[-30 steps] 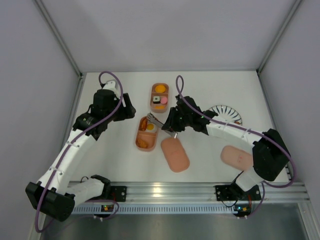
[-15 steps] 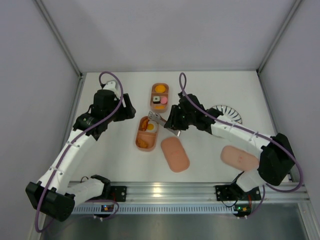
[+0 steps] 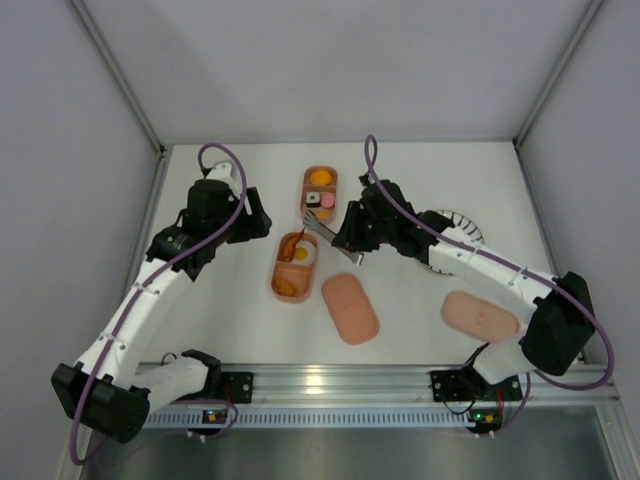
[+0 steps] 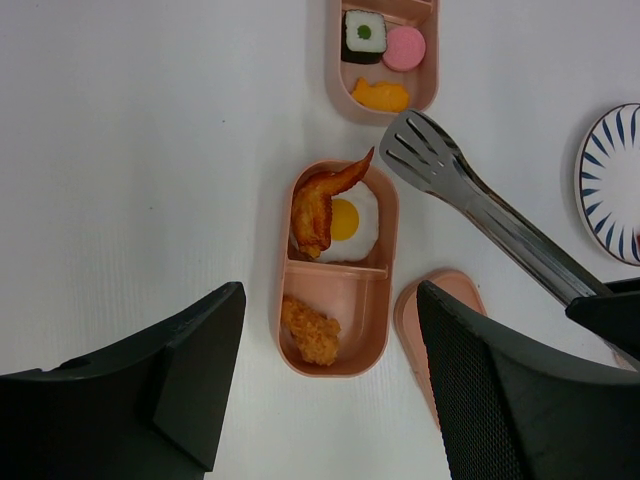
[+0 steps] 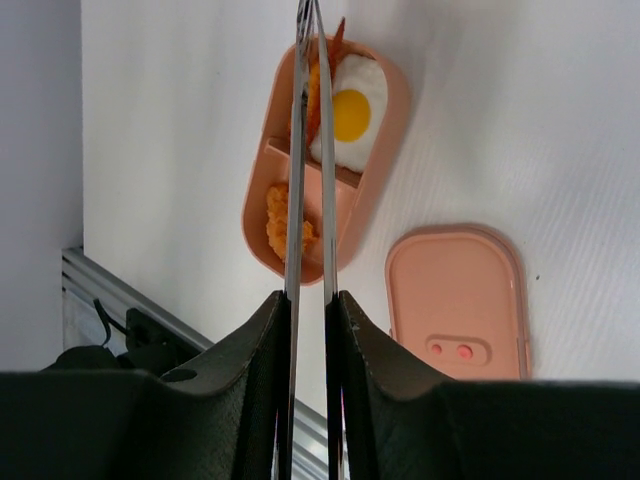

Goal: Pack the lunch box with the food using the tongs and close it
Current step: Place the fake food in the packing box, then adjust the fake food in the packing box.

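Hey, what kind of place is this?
Probably a robotics lab test cell: a white table boxed in by plain grey panels, an aluminium rail along its near edge, and toy food in a pink lunch box.

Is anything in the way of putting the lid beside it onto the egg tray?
Yes: the tongs in the right pincer hang by the egg tray's far end, and the chicken wing pokes past its rim. Nothing lies between lid and tray.
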